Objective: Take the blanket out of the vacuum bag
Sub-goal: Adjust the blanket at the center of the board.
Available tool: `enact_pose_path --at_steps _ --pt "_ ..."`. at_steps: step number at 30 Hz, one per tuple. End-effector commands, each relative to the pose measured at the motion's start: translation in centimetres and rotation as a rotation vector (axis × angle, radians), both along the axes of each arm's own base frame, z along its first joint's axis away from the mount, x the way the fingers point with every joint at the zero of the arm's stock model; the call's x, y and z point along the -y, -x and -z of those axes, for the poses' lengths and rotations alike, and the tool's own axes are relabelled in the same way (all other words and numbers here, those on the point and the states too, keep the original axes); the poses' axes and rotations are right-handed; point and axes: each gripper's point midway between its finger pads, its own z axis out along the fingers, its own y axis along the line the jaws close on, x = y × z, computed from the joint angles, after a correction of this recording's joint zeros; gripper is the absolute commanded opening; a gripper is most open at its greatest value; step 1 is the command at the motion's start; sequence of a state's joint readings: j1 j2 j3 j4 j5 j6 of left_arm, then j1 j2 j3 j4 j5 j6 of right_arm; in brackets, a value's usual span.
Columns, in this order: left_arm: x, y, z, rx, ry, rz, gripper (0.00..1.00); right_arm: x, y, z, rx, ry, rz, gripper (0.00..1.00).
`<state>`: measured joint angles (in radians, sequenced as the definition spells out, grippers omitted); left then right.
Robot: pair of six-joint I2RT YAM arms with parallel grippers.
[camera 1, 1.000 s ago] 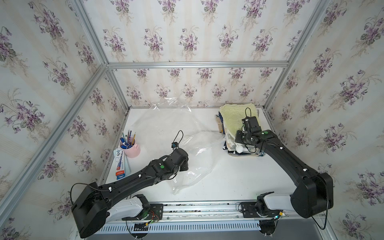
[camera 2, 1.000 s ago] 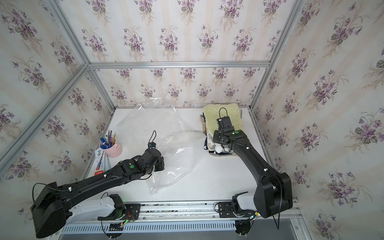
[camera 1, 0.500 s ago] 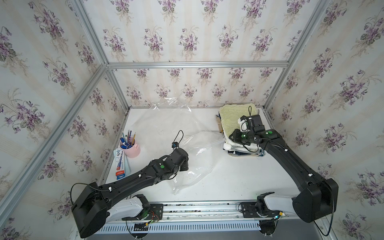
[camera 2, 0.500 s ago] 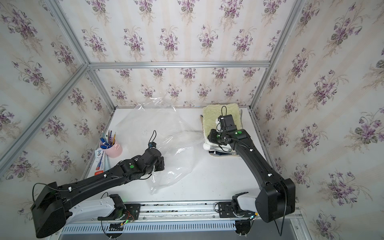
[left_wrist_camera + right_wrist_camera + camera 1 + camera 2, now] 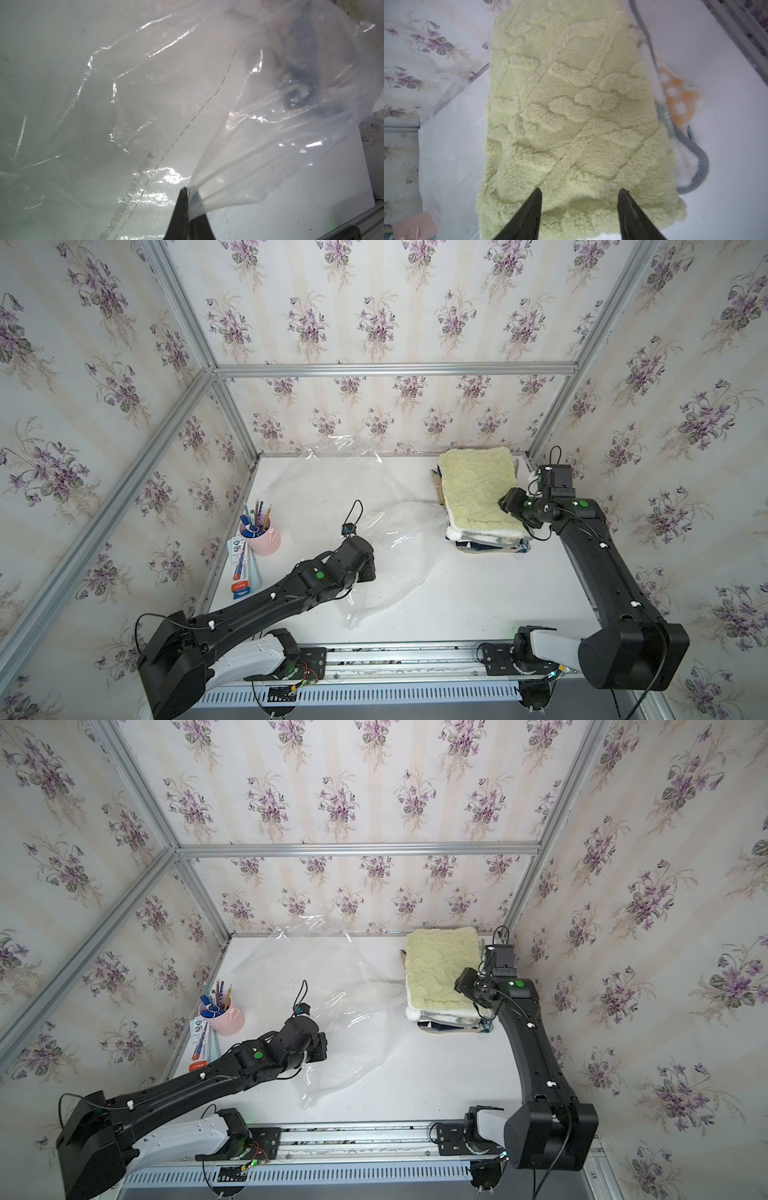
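Pinching crinkly clear vacuum bag (image 5: 259, 135), hovering over plush pale-yellow blanket (image 5: 571, 114)

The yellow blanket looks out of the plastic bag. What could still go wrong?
The open right end effector hangs just over the blanket; backing away, it might snag the fleece and topple the stack beneath. The left end effector is clamped on the vacuum bag, whose edge lies beside that stack; a tug might drag it.
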<state>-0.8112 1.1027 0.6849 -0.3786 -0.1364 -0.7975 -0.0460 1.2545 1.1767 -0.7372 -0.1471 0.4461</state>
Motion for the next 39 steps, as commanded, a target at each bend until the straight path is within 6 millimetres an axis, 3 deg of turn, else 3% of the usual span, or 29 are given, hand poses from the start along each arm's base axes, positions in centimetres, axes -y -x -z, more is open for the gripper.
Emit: enact_pose_path --at_steps 1,8,16,23,25,30,37,39 --pt "-1.0 0.3 -0.1 0.009 -0.035 -0.007 0.06 2.0 -0.1 0.8 -0.002 -0.014 0.078 0.59" --pt "-2.5 0.8 -0.8 0.046 -0.051 -0.031 0.06 4.5 0.9 4.8 -0.08 0.015 0.188 0.59" --pt "-3.4 1.0 -1.1 0.066 -0.053 -0.049 0.07 5.8 0.9 4.9 -0.097 0.075 0.228 0.56" --pt "-3.4 1.1 -0.9 0.061 -0.044 -0.044 0.07 3.9 0.3 7.0 -0.131 -0.02 0.155 0.52" --pt "-3.3 1.0 -0.8 0.06 -0.044 -0.043 0.07 3.2 -0.1 6.7 -0.111 -0.058 0.133 0.39" --pt "-3.2 1.0 -0.7 0.058 -0.043 -0.041 0.07 3.7 -0.3 4.3 -0.038 -0.037 0.157 0.01" --pt "-2.8 0.7 -0.6 0.053 -0.046 -0.031 0.07 4.9 0.7 -0.6 0.069 0.032 0.203 0.0" --pt "-2.6 0.6 -0.6 0.055 -0.044 -0.027 0.07 5.4 1.3 -0.9 0.07 0.046 0.22 0.0"
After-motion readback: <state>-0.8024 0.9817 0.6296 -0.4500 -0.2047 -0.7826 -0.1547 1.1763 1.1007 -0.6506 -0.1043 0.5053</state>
